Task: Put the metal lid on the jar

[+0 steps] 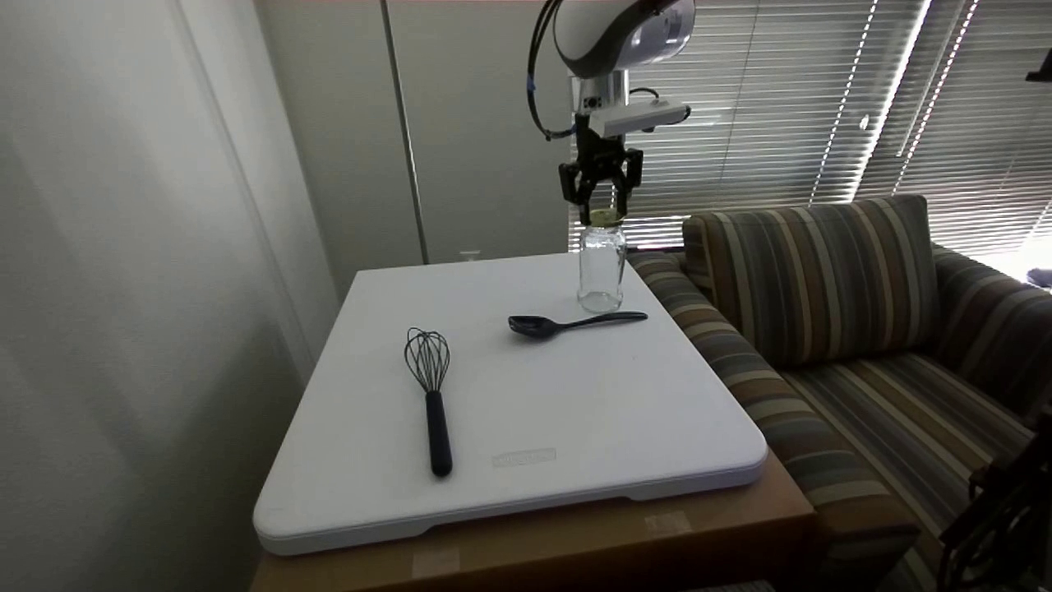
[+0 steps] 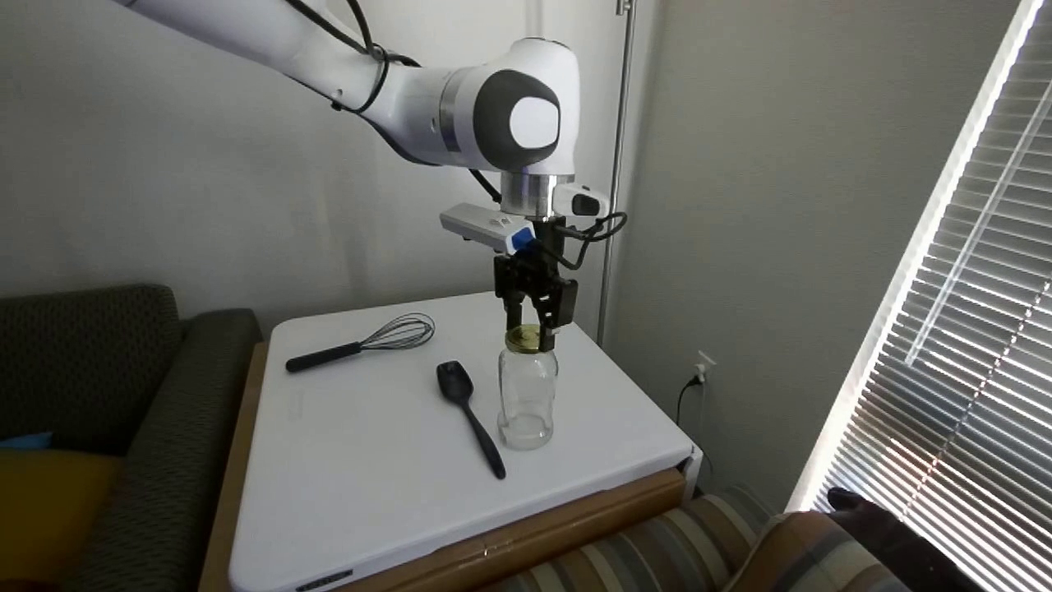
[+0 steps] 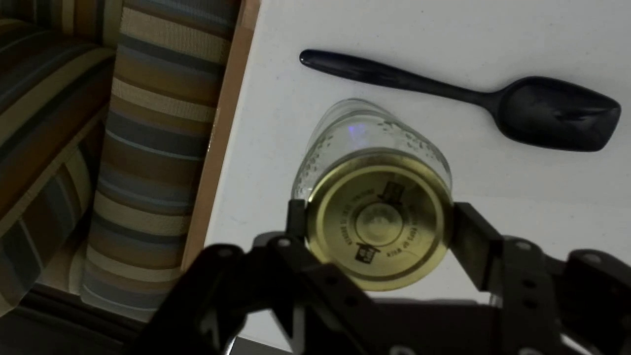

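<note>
The jar (image 1: 602,271) is clear glass and stands upright near a corner of the white table; it also shows in an exterior view (image 2: 527,395). The gold metal lid (image 3: 379,261) lies over the jar's mouth, and it shows there in both exterior views (image 1: 606,219) (image 2: 523,339). Whether it sits fully seated cannot be told. My gripper (image 3: 379,221) points down from above with one finger on each side of the lid, pads against its rim. In the wrist view the jar's glass (image 3: 367,130) shows beyond the lid; its mouth is hidden under the lid.
A black spoon (image 1: 538,327) lies close beside the jar. A black whisk (image 1: 438,423) lies farther off on the white table (image 1: 575,411). A striped couch (image 1: 740,386) stands along the table edge near the jar. A wall and window blinds are close by.
</note>
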Robot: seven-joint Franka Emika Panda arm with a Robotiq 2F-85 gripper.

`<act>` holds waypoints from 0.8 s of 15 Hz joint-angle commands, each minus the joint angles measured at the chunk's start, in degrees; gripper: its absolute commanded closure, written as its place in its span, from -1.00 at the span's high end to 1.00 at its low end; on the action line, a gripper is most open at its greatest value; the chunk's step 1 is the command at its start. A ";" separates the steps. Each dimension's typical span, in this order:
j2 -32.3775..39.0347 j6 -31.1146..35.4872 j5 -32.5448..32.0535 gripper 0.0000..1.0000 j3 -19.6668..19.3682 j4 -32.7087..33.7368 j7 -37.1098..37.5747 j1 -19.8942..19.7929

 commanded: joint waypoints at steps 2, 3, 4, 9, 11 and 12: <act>0.53 -0.77 0.34 0.97 0.48 0.42 0.89 -0.16; 0.26 -0.62 0.05 1.00 0.27 0.30 1.21 0.17; -0.05 -0.63 -0.17 1.00 0.10 0.25 1.57 0.44; -3.00 -0.54 -2.10 1.00 -0.94 0.05 3.20 2.28; -4.26 -1.31 -3.68 1.00 -1.87 0.41 4.58 3.35; -4.80 -1.68 -4.74 1.00 -2.38 0.67 5.50 3.92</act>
